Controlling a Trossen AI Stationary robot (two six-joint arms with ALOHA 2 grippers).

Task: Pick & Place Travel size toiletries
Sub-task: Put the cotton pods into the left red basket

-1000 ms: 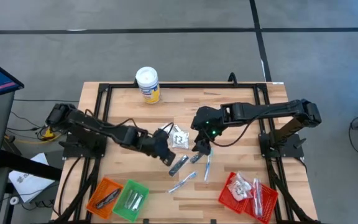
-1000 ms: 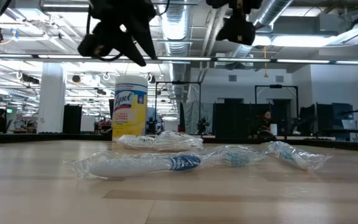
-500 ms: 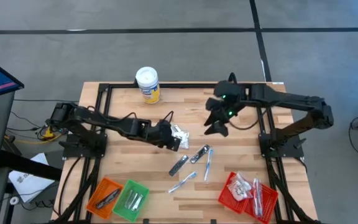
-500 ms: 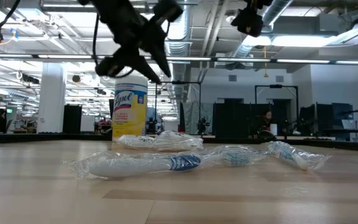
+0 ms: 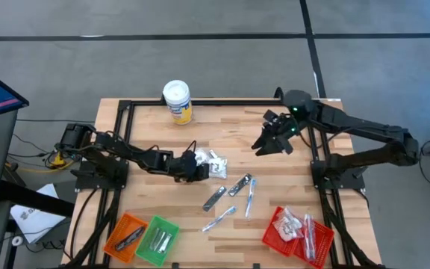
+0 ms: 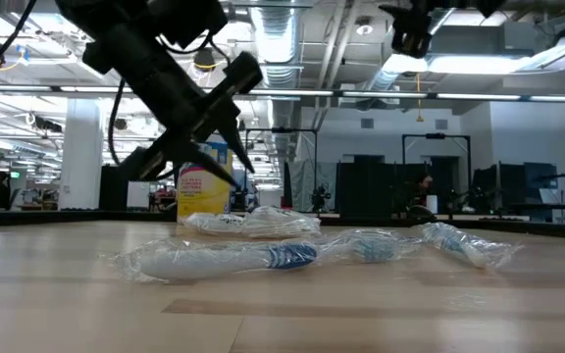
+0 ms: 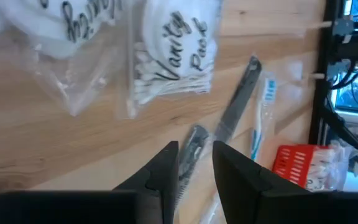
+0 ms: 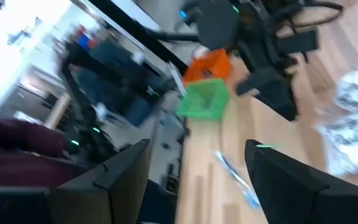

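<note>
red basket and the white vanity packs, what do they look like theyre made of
The red basket looks like moulded plastic mesh with a matte finish: its wall shows an open grid. The white vanity packs seem to be thin, clear, glossy plastic film with printed lettering over white cotton contents; cotton swabs show through one, and the film wrinkles at the edges.

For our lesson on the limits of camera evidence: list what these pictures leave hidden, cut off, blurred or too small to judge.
- High view: contents of the orange basket and green basket are too small to identify.
- High view: the left gripper covers part of the sachets.
- Left wrist view: the upper sachet is cut off by the edge.
- Right wrist view: motion blur smears the sachets and the room.
- Low view: the left arm hides part of the canister.
</note>
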